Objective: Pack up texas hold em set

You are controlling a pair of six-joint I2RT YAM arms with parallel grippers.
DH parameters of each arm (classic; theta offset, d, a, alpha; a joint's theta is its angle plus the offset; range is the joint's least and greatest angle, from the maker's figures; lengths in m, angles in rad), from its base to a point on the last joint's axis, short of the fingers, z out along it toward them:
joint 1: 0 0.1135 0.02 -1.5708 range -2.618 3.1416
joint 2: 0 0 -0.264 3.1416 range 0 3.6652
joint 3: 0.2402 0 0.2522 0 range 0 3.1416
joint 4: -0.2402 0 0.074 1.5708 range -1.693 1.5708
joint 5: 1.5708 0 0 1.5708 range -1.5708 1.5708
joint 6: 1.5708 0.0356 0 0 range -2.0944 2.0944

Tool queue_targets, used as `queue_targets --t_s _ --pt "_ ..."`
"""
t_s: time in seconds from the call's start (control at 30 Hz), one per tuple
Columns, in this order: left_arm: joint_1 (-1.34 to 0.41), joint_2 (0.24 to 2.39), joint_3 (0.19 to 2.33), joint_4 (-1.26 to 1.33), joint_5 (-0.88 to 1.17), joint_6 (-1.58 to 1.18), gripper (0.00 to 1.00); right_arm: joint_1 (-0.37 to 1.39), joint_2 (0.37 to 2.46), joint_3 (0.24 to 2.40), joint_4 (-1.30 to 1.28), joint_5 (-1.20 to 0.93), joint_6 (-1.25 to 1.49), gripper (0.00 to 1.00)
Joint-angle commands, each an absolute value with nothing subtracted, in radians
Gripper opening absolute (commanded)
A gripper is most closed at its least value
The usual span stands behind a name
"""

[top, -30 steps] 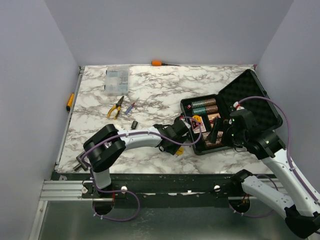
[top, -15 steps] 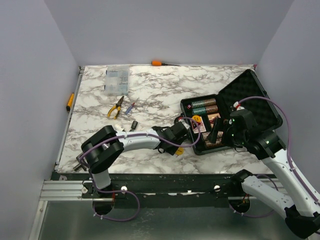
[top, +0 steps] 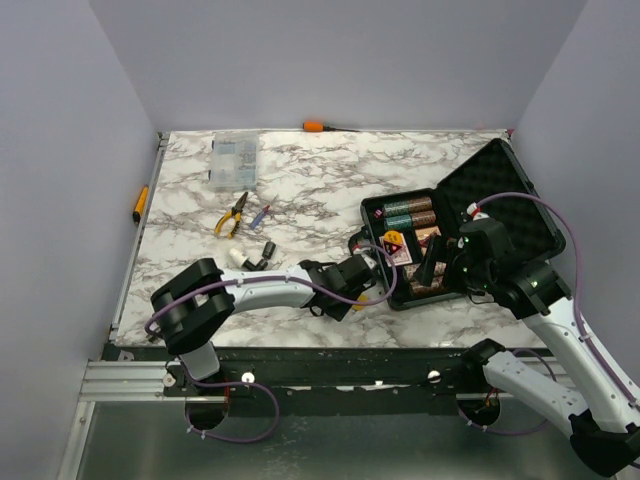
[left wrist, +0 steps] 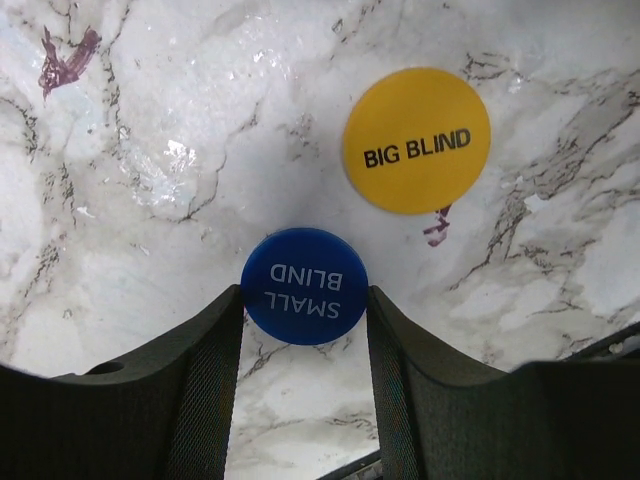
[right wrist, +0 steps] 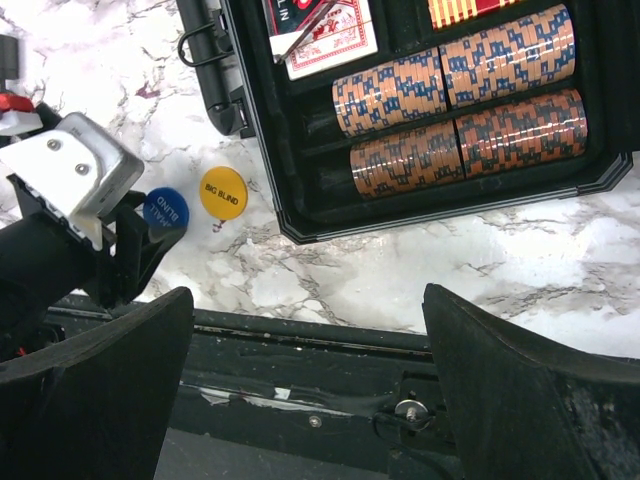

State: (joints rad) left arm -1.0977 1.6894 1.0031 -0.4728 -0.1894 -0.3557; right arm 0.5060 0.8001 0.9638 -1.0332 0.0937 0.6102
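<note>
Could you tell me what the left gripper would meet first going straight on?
Probably the blue SMALL BLIND disc, already pinched between its fingers; the yellow BIG BLIND disc lies beyond, slightly right.

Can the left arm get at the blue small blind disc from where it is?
Likely yes: the blue disc lies flat on the table, jaws against both its edges, and the yellow disc sits clear.

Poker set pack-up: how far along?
Done: chip stacks and a card deck sit in the open black case. In hand: left hand pinches the blue SMALL BLIND disc, flat on the marble table. Left: that disc, the yellow BIG BLIND disc beside it, then shutting the lid. Right hand open, empty.
</note>
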Motion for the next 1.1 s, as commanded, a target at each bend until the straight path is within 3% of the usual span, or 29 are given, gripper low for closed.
queue_targets --t_s 0.0,0.47,0.53,0.67,1.07 --pt "-1.114 1.616 0.994 -0.513 -0.215 -0.359 0.38 0.511 0.798 0.994 -1.008 0.107 0.62 1.0" --pt "-1.135 1.433 1.024 -0.56 -0.274 -0.343 0.37 0.511 0.831 1.03 -0.935 -0.094 0.613 1.0" --pt "-1.135 1.431 1.035 -0.589 -0.297 -0.354 0.42 0.511 0.842 1.039 -0.936 -0.103 0.616 1.0" --pt "-1.109 1.459 1.084 -0.69 -0.353 -0.421 0.61 0.511 0.841 1.045 -0.934 -0.099 0.633 1.0" --pt "-0.787 1.605 1.148 -0.802 -0.25 -0.542 0.69 0.511 0.836 1.027 -0.944 -0.069 0.664 1.0"
